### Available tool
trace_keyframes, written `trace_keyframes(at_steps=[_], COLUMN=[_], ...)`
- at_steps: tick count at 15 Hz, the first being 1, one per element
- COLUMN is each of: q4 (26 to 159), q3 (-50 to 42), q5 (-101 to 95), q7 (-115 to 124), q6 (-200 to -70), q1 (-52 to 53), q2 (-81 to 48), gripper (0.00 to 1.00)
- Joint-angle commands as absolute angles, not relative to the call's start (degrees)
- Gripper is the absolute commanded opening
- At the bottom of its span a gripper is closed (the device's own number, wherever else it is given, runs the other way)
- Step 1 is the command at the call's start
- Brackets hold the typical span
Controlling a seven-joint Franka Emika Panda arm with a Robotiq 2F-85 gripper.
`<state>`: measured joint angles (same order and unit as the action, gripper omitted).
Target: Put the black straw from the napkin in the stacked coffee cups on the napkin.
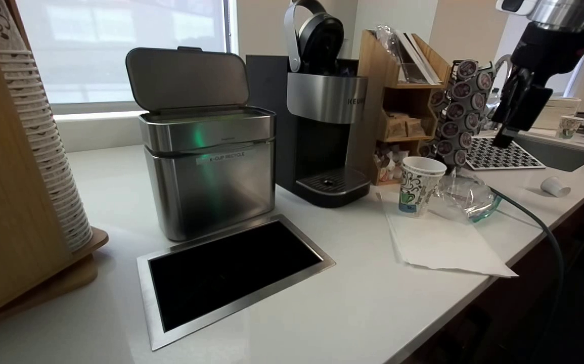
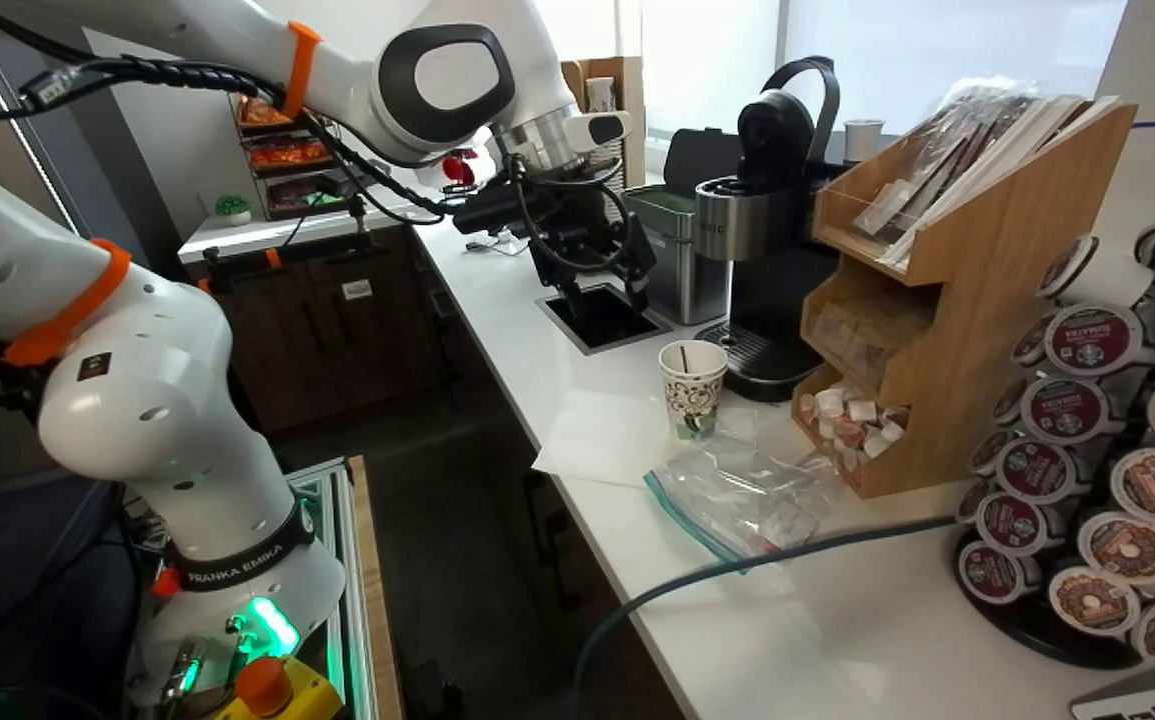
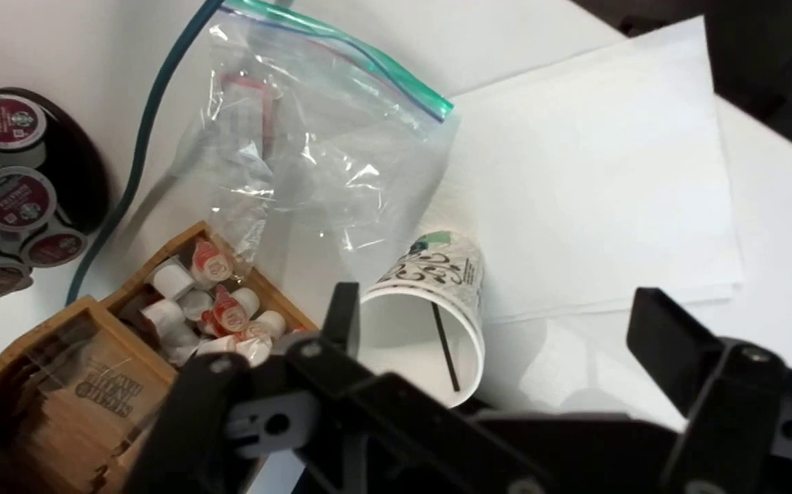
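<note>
Black and thin, the straw leans inside the cups, which stand upright on the napkin. The gripper hangs clear of them, spread wide and holding nothing. Placing looks finished; the next move likely calls only for withdrawing.

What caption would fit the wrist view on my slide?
Black straw leaning inside the stacked coffee cups on the napkin, jaws open.
</note>
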<state>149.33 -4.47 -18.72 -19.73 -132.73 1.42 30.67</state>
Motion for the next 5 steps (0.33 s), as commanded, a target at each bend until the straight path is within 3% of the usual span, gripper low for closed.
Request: trace_keyframes(at_steps=[1, 5], q4=[149.3, 149.2], q3=[-4.1, -4.0], q5=[-18.3, -18.3], q7=[-19.1, -18.9], q6=[-133.9, -134.3], q1=[0.7, 0.5], q2=[30.7, 30.6], gripper=[1.0, 1.0])
